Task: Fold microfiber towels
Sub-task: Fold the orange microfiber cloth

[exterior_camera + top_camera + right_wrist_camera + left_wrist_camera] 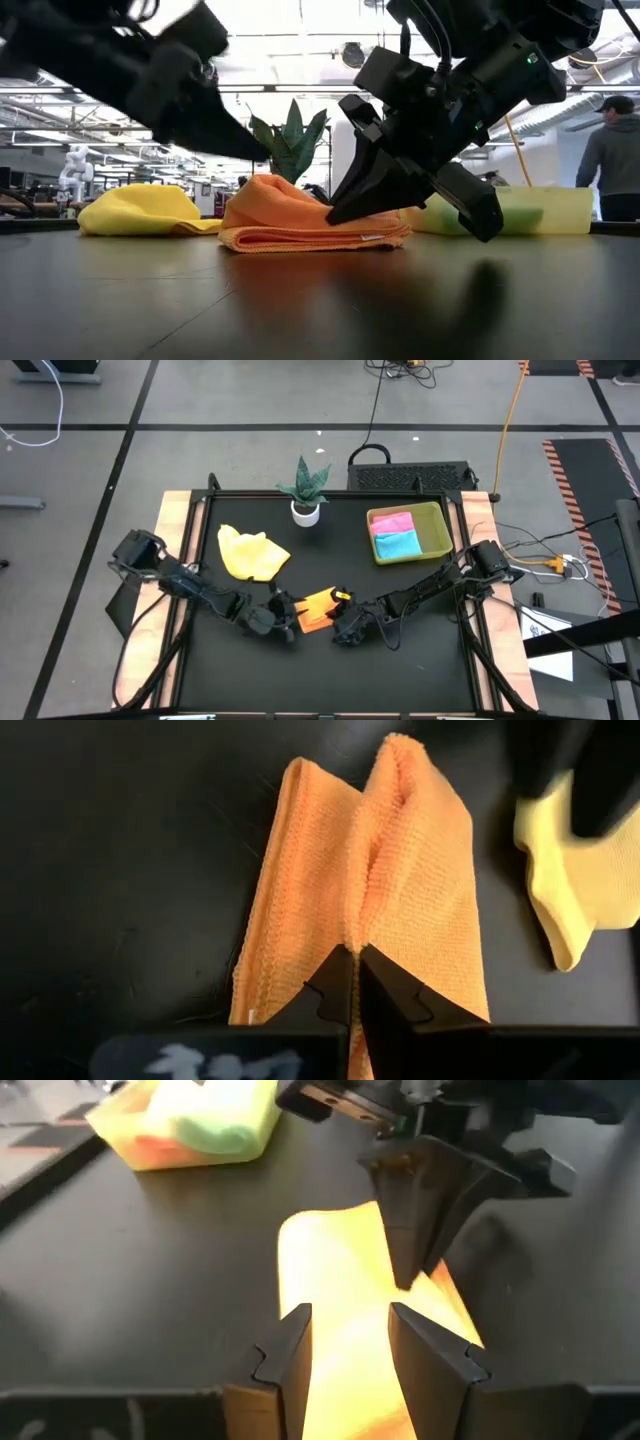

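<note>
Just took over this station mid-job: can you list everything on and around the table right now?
orange towel: one, orange, partly folded, table centre, between both claws
yellow towel: one, yellow, crumpled, left of centre
pink towel: one, pink, folded, in tray
light blue towel: one, blue, folded, in tray beside pink
tray: one, yellow-green, far right
potted plant: one, green in white pot, far centre
person: one, background, low view
left claw: open, over orange towel
right claw: shut on orange towel's raised fold
</note>
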Controlling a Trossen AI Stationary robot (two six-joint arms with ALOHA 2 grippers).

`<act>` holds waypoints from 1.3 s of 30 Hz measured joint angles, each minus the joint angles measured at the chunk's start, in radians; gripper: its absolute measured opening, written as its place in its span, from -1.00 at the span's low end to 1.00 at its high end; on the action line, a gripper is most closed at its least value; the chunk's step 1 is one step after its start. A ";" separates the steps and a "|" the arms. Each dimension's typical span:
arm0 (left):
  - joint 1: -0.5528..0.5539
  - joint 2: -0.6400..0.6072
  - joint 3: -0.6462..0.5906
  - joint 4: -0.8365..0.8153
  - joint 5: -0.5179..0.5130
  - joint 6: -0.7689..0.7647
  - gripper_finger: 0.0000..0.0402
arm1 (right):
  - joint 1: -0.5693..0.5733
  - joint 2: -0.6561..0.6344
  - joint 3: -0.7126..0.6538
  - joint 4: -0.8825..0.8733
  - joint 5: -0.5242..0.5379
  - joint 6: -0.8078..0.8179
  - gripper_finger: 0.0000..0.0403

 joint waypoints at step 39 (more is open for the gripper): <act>0.023 0.111 0.000 0.151 0.413 0.129 -0.34 | -0.110 -0.123 -0.124 0.002 -0.420 0.587 -0.95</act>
